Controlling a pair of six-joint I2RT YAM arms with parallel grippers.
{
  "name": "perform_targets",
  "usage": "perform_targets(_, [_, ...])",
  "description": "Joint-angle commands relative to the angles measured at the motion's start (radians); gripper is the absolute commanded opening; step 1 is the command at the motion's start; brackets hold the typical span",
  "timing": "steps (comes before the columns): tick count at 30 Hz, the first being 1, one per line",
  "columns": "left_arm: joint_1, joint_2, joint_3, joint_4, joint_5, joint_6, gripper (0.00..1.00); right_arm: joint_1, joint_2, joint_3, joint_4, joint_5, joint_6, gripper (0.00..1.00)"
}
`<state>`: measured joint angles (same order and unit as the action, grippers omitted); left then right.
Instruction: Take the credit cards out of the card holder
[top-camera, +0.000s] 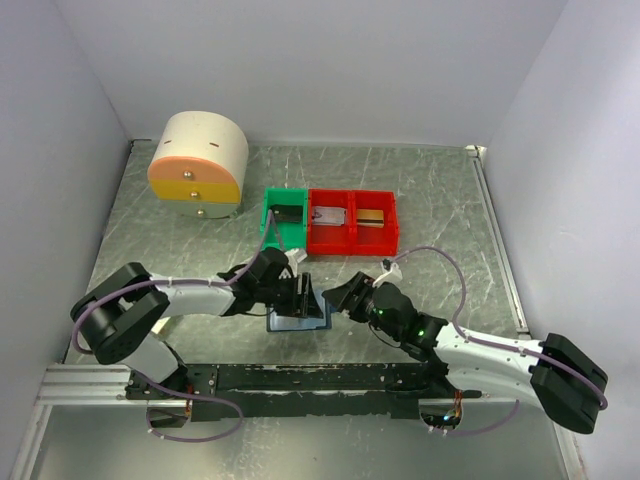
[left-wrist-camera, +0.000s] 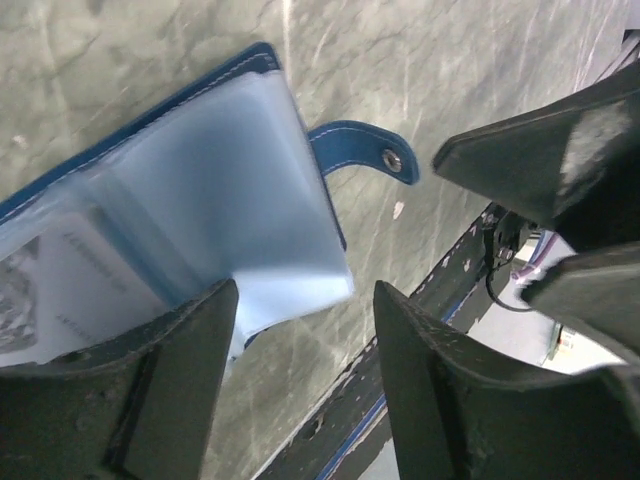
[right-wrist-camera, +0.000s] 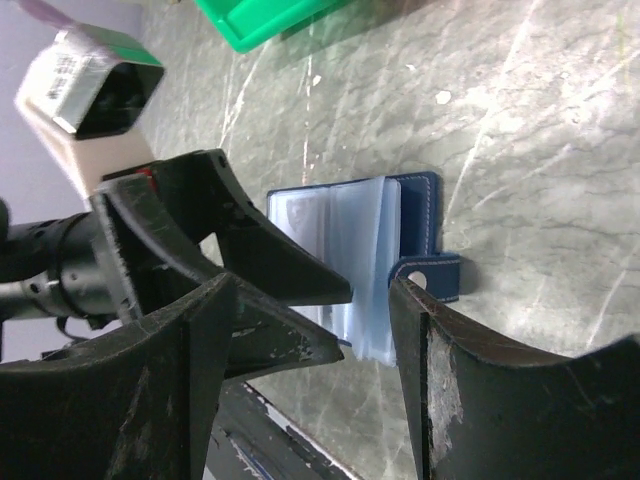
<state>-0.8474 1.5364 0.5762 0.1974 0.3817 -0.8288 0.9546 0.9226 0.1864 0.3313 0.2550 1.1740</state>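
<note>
The card holder (top-camera: 298, 319) lies open on the table between my two grippers, navy with clear blue-grey sleeves. The left wrist view shows its sleeves (left-wrist-camera: 200, 190), its strap tab (left-wrist-camera: 365, 150) and a pale printed card (left-wrist-camera: 60, 290) still inside a sleeve. My left gripper (top-camera: 303, 297) is open over the holder's right part, holding nothing. My right gripper (top-camera: 337, 297) is open just right of the holder (right-wrist-camera: 310, 283), its right finger beside the strap tab (right-wrist-camera: 430, 275). A grey card (top-camera: 330, 215) and a gold-tan card (top-camera: 372, 220) lie in the red tray.
A red two-compartment tray (top-camera: 352, 243) and a green tray (top-camera: 272, 232) with a dark item stand behind the holder. A cream round drawer unit (top-camera: 198, 158) sits at the back left. The black base rail (top-camera: 300, 378) runs along the near edge. White walls enclose the table.
</note>
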Motion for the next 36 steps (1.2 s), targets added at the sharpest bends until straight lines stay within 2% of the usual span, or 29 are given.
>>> perform_targets(1, [-0.039, -0.018, 0.066, -0.035, -0.084, 0.025, 0.70, -0.005, -0.019, -0.005, -0.056, 0.062, 0.039, 0.63])
perform_targets(6, [-0.042, 0.034, 0.066, -0.011, -0.055, 0.037, 0.72, -0.005, 0.001, -0.008, 0.003, 0.033, 0.045, 0.62])
perform_targets(8, [-0.045, 0.075, 0.073, -0.006, -0.050, 0.020, 0.68, -0.005, 0.015, 0.006, -0.011, 0.026, 0.040, 0.62])
perform_targets(13, [-0.067, -0.048, 0.039, -0.016, -0.141, 0.015, 0.69, -0.005, 0.012, 0.047, -0.072, 0.013, 0.007, 0.60])
perform_targets(18, [-0.068, -0.227, 0.080, -0.229, -0.336, 0.058, 0.69, -0.005, -0.004, 0.057, -0.063, -0.015, -0.023, 0.58])
perform_targets(23, [-0.067, -0.474, -0.052, -0.308, -0.616, -0.033, 0.72, 0.004, 0.045, 0.132, -0.082, -0.072, -0.099, 0.58])
perform_targets(26, [-0.066, -0.591, -0.090, -0.404, -0.751, -0.091, 0.73, 0.047, 0.138, 0.216, -0.140, -0.060, -0.152, 0.60])
perform_targets(31, [-0.064, -0.711, -0.059, -0.623, -0.942, -0.158, 0.76, 0.158, 0.386, 0.466, -0.340, 0.085, -0.203, 0.62])
perform_targets(36, [-0.063, -0.804, -0.038, -0.751, -1.034, -0.193, 0.78, 0.213, 0.608, 0.670, -0.539, 0.188, -0.196, 0.56])
